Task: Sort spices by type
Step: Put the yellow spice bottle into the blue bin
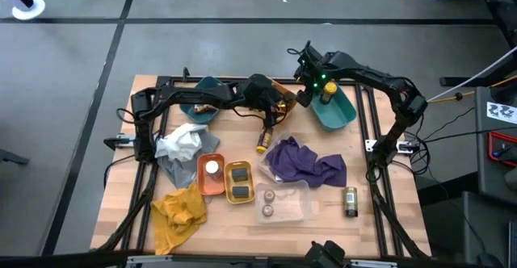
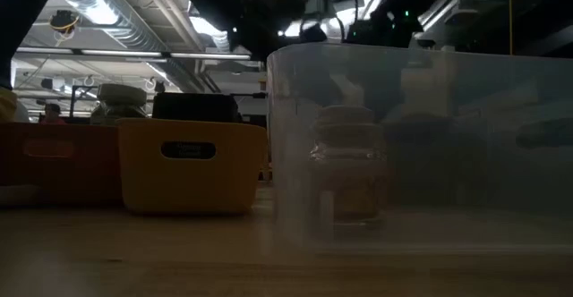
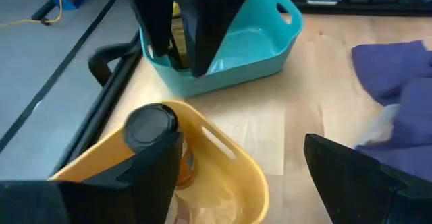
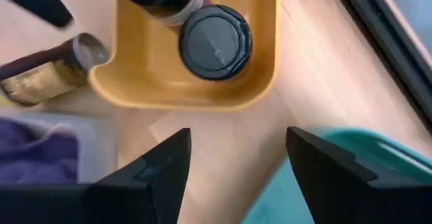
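Jars are what my next reach turns on. My right gripper (image 4: 233, 160) hangs empty, fingers apart, between the yellow tray (image 4: 260, 82) and the teal tray (image 3: 260, 45). The black-lidded jar (image 4: 214, 42) stands upright in the yellow tray just ahead of it. My left gripper (image 3: 236, 166), spread wide, hovers nearer still, at that tray's rim.

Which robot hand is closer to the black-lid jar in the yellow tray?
Left. The left gripper sits right at the yellow tray, one of its fingers beside the black-lid jar. The right gripper hangs open farther off, over bare table between that tray and the teal tray.
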